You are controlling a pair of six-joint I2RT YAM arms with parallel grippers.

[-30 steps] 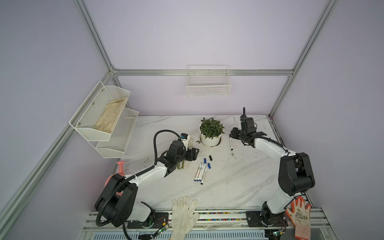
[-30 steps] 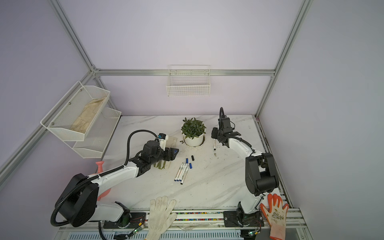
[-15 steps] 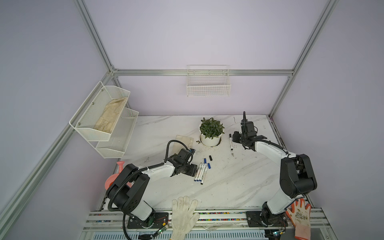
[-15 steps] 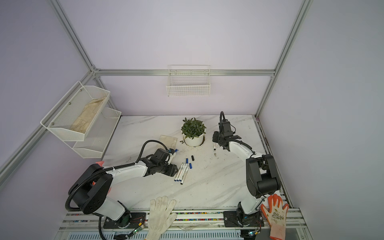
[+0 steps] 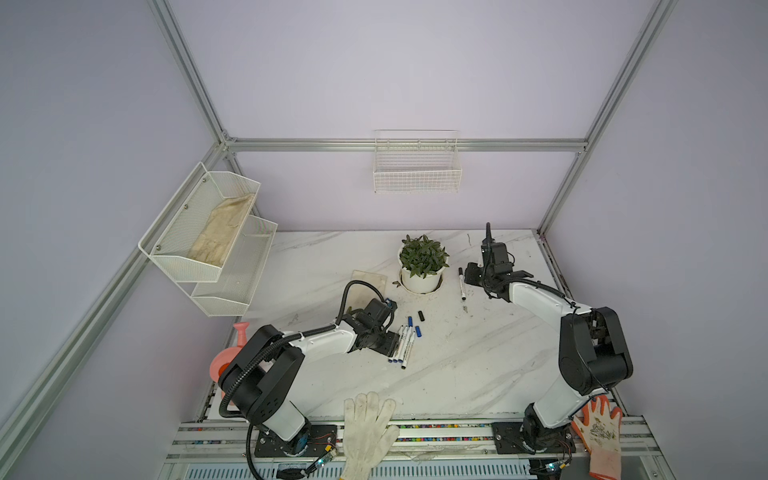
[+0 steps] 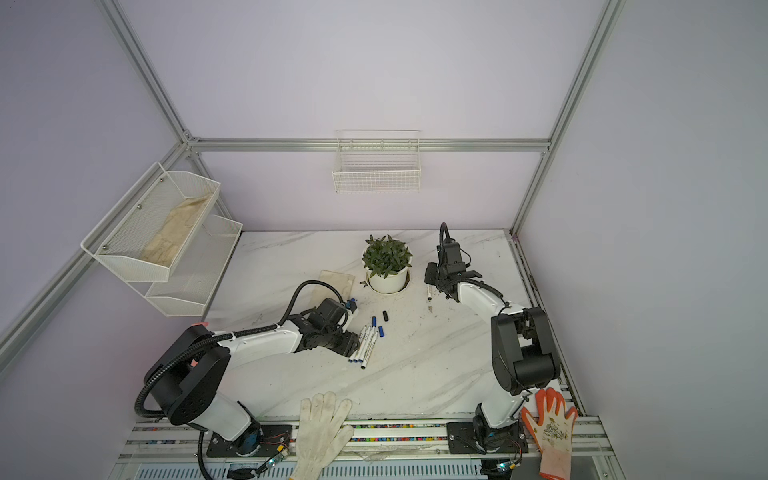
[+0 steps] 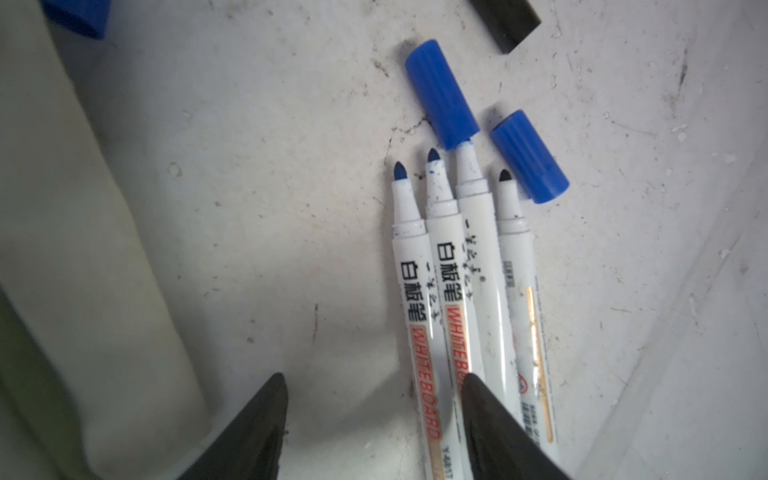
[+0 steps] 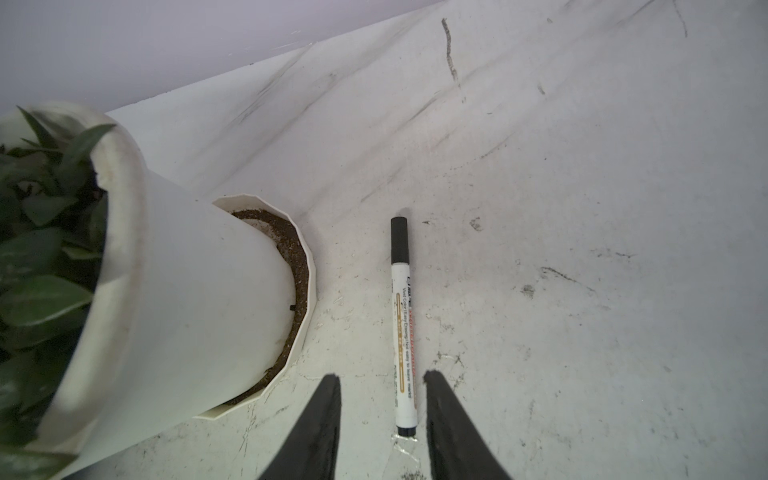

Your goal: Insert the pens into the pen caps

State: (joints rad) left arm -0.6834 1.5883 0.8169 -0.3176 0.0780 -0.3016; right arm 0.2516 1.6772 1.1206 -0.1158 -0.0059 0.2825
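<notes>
Several uncapped white pens (image 5: pixel 402 343) (image 6: pixel 365 343) (image 7: pixel 478 266) lie side by side mid-table. One has a blue pen cap (image 7: pixel 441 94) loosely at its tip. A second blue cap (image 7: pixel 530 156) and a black cap (image 7: pixel 505 20) lie loose beyond the tips. My left gripper (image 5: pixel 387 345) (image 7: pixel 374 388) is open low over the barrels, with the outermost pen between its fingers. A pen (image 5: pixel 461 284) (image 8: pixel 402 324) with a black cap on it lies beside the plant pot. My right gripper (image 5: pixel 471 277) (image 8: pixel 380 388) is open and hovers well above it.
A potted plant (image 5: pixel 422 266) (image 8: pixel 174 291) in a saucer stands just left of the capped pen. A beige cloth (image 5: pixel 369 282) lies behind my left arm. A white glove (image 5: pixel 368 432) and an orange glove (image 5: pixel 600 436) rest at the front rail. A pink can (image 5: pixel 232 353) is at the left edge.
My left gripper swung from beside the beige cloth down onto the pens, jaws narrowing. My right gripper shifted a little toward the capped pen and narrowed slightly.
</notes>
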